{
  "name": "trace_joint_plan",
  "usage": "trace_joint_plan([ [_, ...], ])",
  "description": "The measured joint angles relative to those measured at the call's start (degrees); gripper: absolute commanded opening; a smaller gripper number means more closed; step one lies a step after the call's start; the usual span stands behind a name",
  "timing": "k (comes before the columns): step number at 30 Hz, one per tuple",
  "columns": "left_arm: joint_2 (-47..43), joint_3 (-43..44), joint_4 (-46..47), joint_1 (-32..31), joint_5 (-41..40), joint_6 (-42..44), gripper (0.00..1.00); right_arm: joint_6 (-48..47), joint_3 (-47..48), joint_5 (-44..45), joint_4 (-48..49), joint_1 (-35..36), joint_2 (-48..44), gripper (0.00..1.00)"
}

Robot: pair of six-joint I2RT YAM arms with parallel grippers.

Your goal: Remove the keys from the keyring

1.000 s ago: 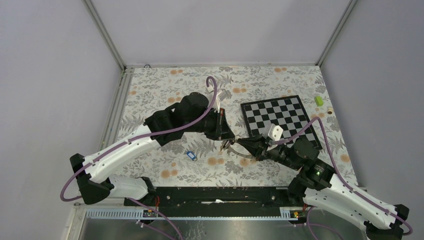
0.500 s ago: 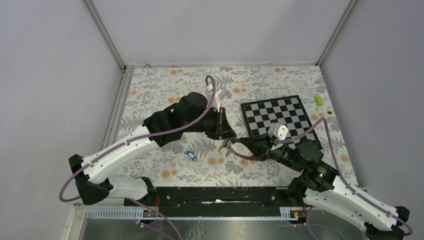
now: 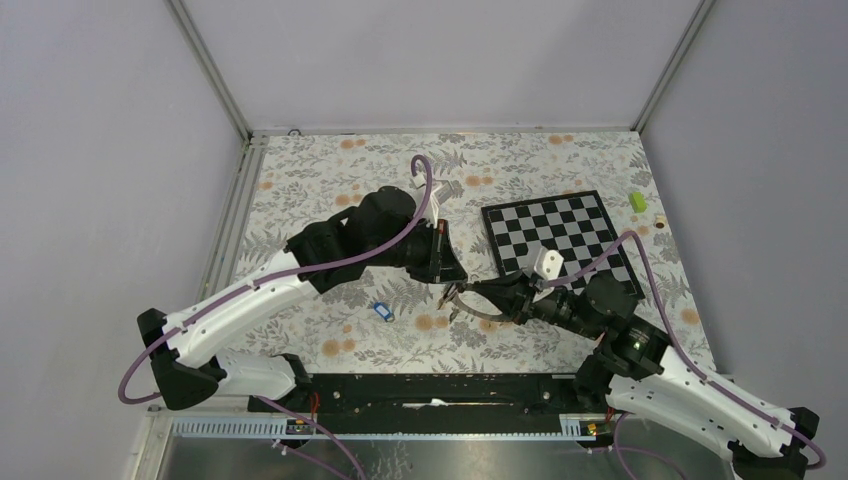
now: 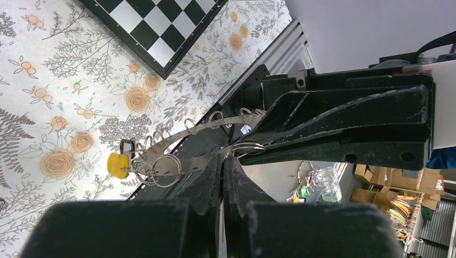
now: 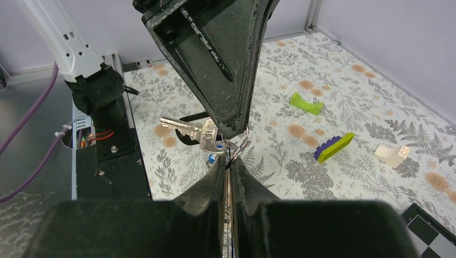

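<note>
The keyring point(image 3: 482, 314) is a grey metal hoop held above the floral table between both arms; in the left wrist view it shows as a flat band point(image 4: 188, 162) carrying small split rings and a yellow-tagged key point(image 4: 116, 164). My right gripper point(image 3: 468, 291) is shut on the hoop's edge, its tips point(image 5: 230, 161) pressed on a thin dark strip. My left gripper point(image 3: 447, 276) is shut, its tips point(image 4: 223, 159) at a small split ring point(image 5: 242, 143) from which a silver key point(image 5: 188, 128) hangs. A blue-tagged key point(image 3: 379, 311) lies loose on the table.
A checkered board point(image 3: 555, 235) lies at the right, with a lime-green block point(image 3: 637, 201) beyond it. The right wrist view shows a green block point(image 5: 306, 103), a purple and green stick point(image 5: 333, 147) and a cream block point(image 5: 395, 154) on the table.
The right wrist shifted slightly right, then back left, with the hoop following. The left arm hardly moved. Both grips stayed shut.
</note>
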Motion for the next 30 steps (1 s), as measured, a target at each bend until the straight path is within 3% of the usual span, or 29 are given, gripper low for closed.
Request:
trace_joint_plan([
  [30, 1.2, -0.5, -0.6, 0.3, 1.2, -0.4, 0.00, -3.3, 2.8, -1.9, -5.2, -0.3, 2.4, 0.00],
])
